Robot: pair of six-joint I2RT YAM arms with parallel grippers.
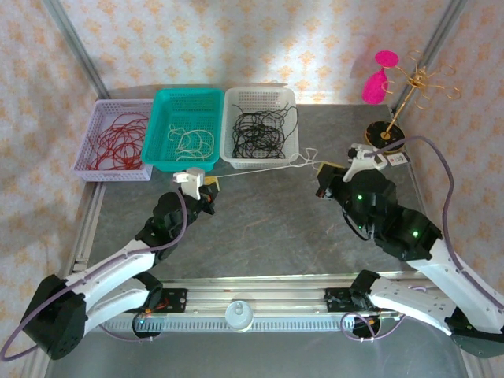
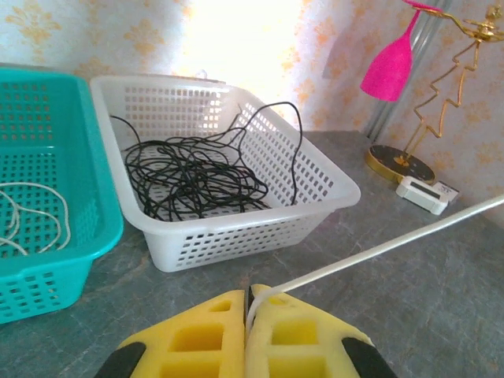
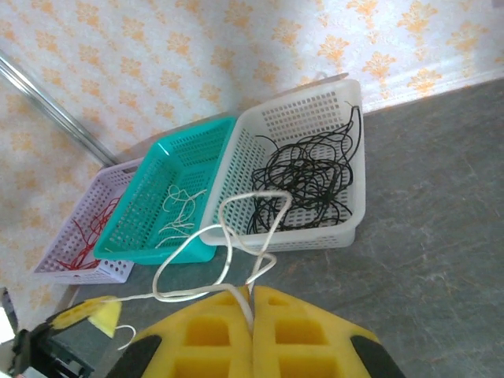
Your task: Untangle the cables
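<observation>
One white cable [image 1: 260, 171] hangs taut above the table between my two grippers. My left gripper [image 1: 209, 189] is shut on one end, and in the left wrist view the cable [image 2: 378, 250] runs up and to the right out of the closed yellow fingertips [image 2: 248, 303]. My right gripper [image 1: 324, 175] is shut on the other end, where the cable [image 3: 228, 250] forms loose twisted loops just ahead of the closed jaws [image 3: 252, 298]. Red cables [image 1: 116, 142] lie in the lilac basket, white cables [image 1: 193, 142] in the teal basket, black cables [image 1: 258, 130] in the white basket.
The lilac basket [image 1: 94, 169], teal basket [image 1: 161, 161] and white basket [image 1: 236, 161] stand side by side along the back. A gold tree-shaped stand [image 1: 394, 118], a pink object [image 1: 376, 83] and a small white box [image 2: 421, 193] sit at the back right.
</observation>
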